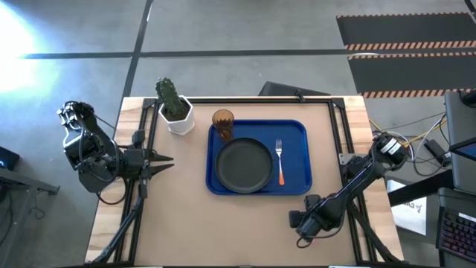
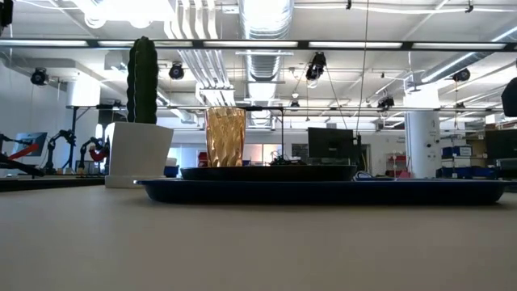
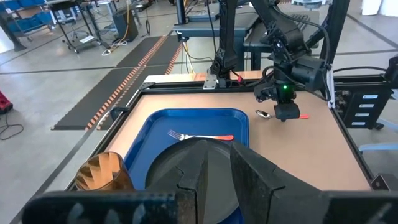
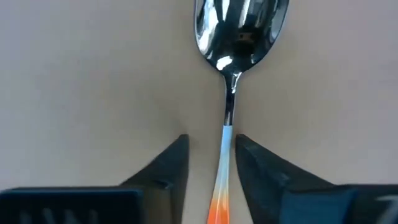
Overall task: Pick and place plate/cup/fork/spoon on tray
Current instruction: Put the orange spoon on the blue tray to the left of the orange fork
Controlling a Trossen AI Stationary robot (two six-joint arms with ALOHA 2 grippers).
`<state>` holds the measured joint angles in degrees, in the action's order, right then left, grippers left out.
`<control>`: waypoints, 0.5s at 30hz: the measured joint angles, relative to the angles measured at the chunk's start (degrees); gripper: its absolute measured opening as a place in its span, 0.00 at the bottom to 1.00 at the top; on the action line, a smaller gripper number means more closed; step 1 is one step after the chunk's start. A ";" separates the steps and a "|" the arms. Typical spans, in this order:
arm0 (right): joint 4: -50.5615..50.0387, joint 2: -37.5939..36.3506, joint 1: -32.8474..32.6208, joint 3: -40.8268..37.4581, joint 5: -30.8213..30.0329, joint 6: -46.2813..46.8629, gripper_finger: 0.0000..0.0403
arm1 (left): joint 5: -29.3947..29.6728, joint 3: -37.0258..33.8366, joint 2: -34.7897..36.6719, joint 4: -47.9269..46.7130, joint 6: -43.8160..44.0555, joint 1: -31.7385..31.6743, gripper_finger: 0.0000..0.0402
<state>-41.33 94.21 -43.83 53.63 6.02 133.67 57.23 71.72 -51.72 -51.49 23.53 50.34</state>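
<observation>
The blue tray [image 1: 297, 132] lies mid-table and holds the dark plate [image 1: 243, 164], the amber cup [image 1: 222, 121] at its far left corner and the orange-handled fork [image 1: 280, 160]. The spoon [image 4: 239, 31] lies flat on the bare table near the tray's near right corner. My right gripper [image 4: 211, 146] is low over it, open, pointing down, one finger on each side of the spoon's handle [image 4: 225, 155] with a gap showing. My left gripper [image 1: 165, 158] is slightly open and empty, at the table's left, pointing toward the tray.
A white pot with a green cactus [image 1: 177, 112] stands at the far left beside the tray, close to the cup. Bare tabletop lies left of the tray and along the near edge. Black frame rails run along the table's left and right edges.
</observation>
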 joint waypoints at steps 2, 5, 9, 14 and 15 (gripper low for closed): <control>-0.04 0.02 0.00 -0.17 0.40 -0.24 0.22 | 0.00 0.00 0.00 0.01 0.00 0.01 0.13; -0.33 0.07 -0.02 -0.29 0.73 -0.95 0.07 | 0.00 0.00 0.00 0.01 0.02 0.01 0.13; -0.30 0.13 -0.04 -0.28 0.66 -1.20 0.03 | 0.00 0.00 0.00 0.01 0.02 -0.01 0.13; -2.37 -0.02 -0.20 2.82 -3.10 -1.27 0.02 | 0.00 0.00 0.00 0.01 0.02 0.00 0.13; -2.59 -0.02 -0.21 4.30 -6.14 -1.44 0.02 | 0.00 0.00 0.00 0.01 0.02 0.00 0.13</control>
<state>-43.92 94.20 -44.04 57.93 -0.12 132.22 57.23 71.72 -51.72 -51.48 23.55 50.34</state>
